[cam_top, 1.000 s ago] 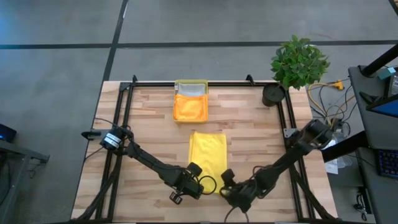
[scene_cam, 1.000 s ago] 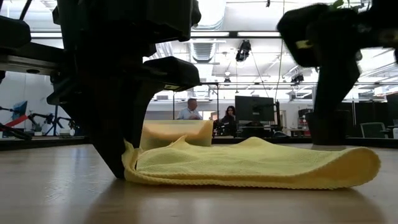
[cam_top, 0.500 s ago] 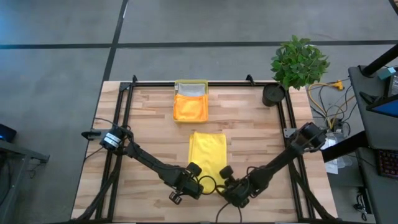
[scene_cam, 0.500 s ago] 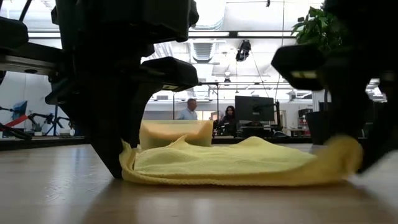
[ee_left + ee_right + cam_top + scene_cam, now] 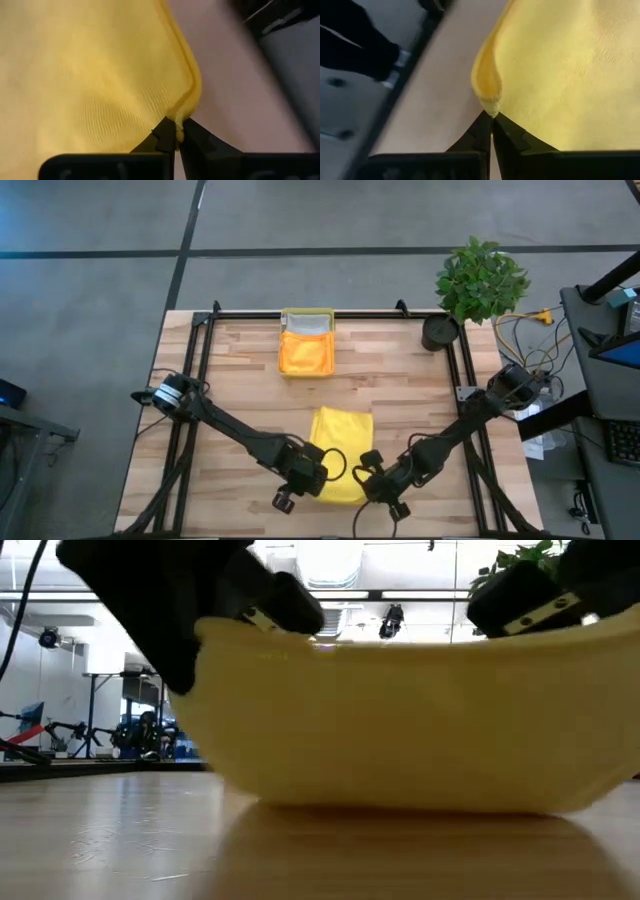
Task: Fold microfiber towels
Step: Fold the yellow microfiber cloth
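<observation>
The yellow towel [image 5: 341, 453] lies on the near half of the table [image 5: 400, 395], a little toward the middle, its long axis running from the near edge toward the far edge. Its two near corners are up off the wood: in the low view the towel [image 5: 400, 725] hangs between them like a shallow hammock, the sagging middle resting on the table.

The left claw [image 5: 313, 474] is pinched tight on the near-left corner; its wrist view shows the hem [image 5: 192, 82] curling down into the tips of the left claw [image 5: 178, 135], fingers [image 5: 165, 137] pressed together on the cloth. The right claw [image 5: 368, 476] is clamped on the near-right corner, and in its own view the folded corner tuft sits right at the tips of the right claw [image 5: 491, 120], fingers [image 5: 506, 131] closed on it.

Both arms reach in low from the table's sides, the left from the left rail, the right from the right rail, converging at the towel's near end with the claws just beside each other, the towel's width between them.

Farther back, near the far edge, a yellow tray [image 5: 307, 320] holds an orange towel [image 5: 306, 353] with a grey one [image 5: 306, 326] behind it. A plant [image 5: 481, 277] stands off the far-right corner.
</observation>
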Controlling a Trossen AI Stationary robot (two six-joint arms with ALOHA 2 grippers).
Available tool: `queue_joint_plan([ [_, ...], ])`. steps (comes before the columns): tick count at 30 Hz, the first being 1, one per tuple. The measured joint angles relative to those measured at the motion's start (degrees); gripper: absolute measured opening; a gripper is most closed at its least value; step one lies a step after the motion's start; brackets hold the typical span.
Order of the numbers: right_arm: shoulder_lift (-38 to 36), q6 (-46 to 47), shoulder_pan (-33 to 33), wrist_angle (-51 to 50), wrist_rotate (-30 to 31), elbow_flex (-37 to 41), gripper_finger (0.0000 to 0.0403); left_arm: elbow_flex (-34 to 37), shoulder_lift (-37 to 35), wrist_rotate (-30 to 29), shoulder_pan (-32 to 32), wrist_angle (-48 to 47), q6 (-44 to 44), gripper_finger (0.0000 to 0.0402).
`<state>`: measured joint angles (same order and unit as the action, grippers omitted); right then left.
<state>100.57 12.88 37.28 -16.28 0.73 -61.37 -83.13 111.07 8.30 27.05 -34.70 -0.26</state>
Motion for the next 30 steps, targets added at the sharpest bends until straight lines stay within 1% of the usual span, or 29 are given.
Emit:
queue_joint_plan([
  [1,-0.1,1.2,0.0,0.9,-1.6,0.4,0.0009,0.2,0.0,2.8,-0.2,2.1,-0.9,0.0000],
  [3,-0.5,3.7,-0.2,4.2,-4.1,1.6,0.0009,1.1,-0.1,5.7,-0.5,3.9,-1.5,0.0000],
  [5,-0.9,6.7,-0.5,8.5,-5.9,3.6,0.0009,2.6,-0.3,6.3,-0.8,6.6,-2.7,0.0000],
  [9,-1.1,13.4,-1.0,17.3,-5.8,8.7,0.0009,6.2,-0.6,6.9,-1.7,8.4,-5.9,0.0000],
  [12,-1.3,17.9,-1.7,23.7,-5.6,12.2,0.0009,9.9,-1.2,8.0,-2.3,12.3,-8.7,0.0000],
  [16,-2.2,22.1,-2.3,29.0,-5.7,16.1,0.0009,16.5,-4.2,9.0,-3.0,22.7,-14.5,0.0000],
  [22,-5.6,24.6,-2.3,31.4,-6.0,18.8,0.0009,27.2,-12.0,9.4,-3.8,39.8,-21.8,0.0000],
  [23,-6.0,25.5,-2.4,33.5,-6.6,19.3,0.0009,29.2,-13.3,10.2,-4.0,42.0,-23.0,0.0000],
  [25,-6.9,28.2,-2.5,38.3,-8.3,21.2,0.0009,32.3,-14.7,12.6,-4.3,49.9,-26.1,0.0000],
  [27,-6.7,31.6,-2.6,43.9,-8.8,22.6,0.0009,35.7,-16.3,14.1,-4.3,54.7,-29.0,0.0000],
  [29,-6.7,34.6,-2.6,45.7,-9.1,24.5,0.0009,37.6,-16.4,14.1,-4.3,59.5,-30.8,0.0000],
  [30,-6.7,35.9,-2.6,46.3,-8.8,24.9,0.0008,38.8,-16.6,13.8,-4.3,60.1,-30.9,0.0000],
])
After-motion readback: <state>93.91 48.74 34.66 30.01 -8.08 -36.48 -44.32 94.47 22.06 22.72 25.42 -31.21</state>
